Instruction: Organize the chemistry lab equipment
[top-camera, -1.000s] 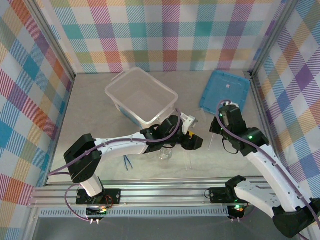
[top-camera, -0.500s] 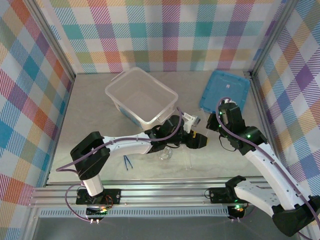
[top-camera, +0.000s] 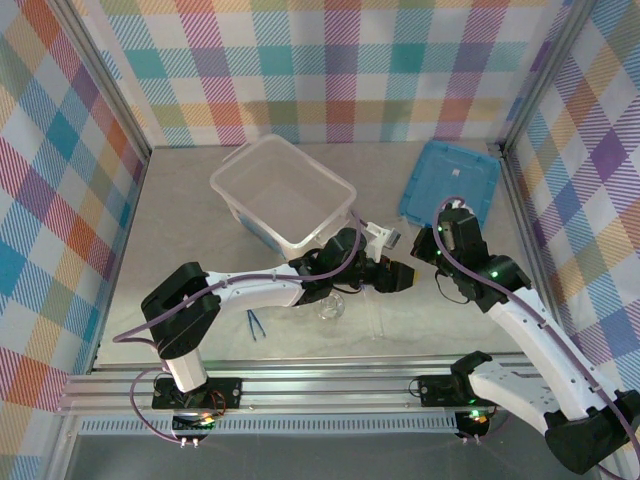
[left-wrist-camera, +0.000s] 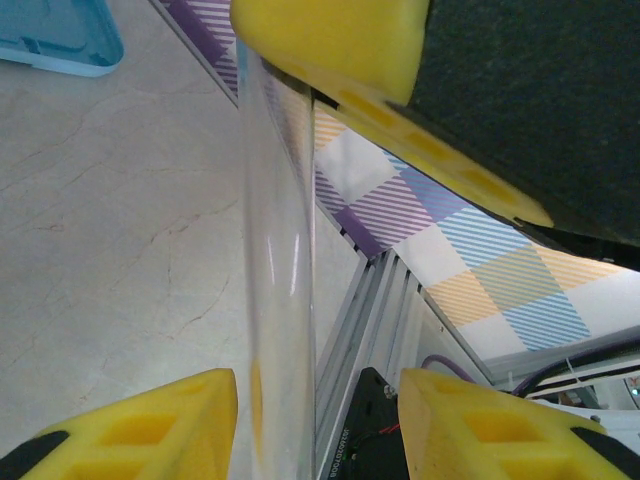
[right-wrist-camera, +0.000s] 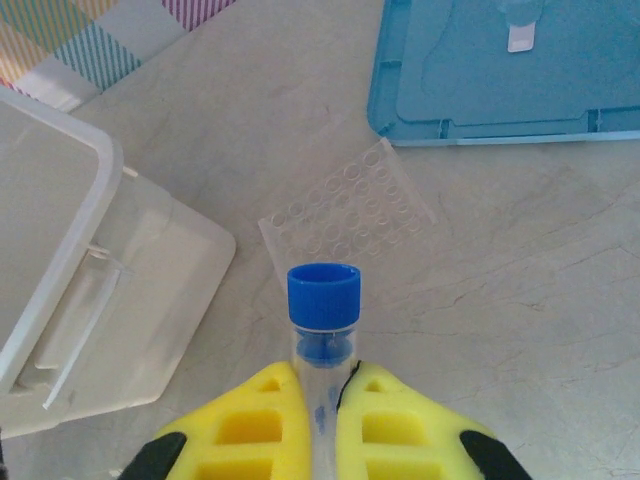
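Blue-capped tube: a thin clear tube held off the bench, above its middle and a little toward the right edge.
Right gripper: yellow pads are clamped narrowly on the tube's body, just below the blue cap.
Left gripper: the jaws are partly apart, one on each side of the same tube. The glass sits just beside one pad, with a clear gap to the other.
Other equipment: a clear glass flask stands near the middle of the bench's near edge, under the left arm. Dark blue tweezers lie to its left.
Containers: a translucent plastic box sits left of the middle, toward the far edge. A flat blue lid lies by the far right corner.
Under the tube: a clear dimpled tray lies flat on the bench.
Risk, bending: the tube is off-centre in the left jaws, so closing would likely push it sideways against the right clamp and could crack the glass.
Risk, dropping: if the right pads let go before the left grip is firm, the tube probably falls onto the tray or bench.
Risk, collision: the left arm passes over the flask, so a low sweep could tip it.
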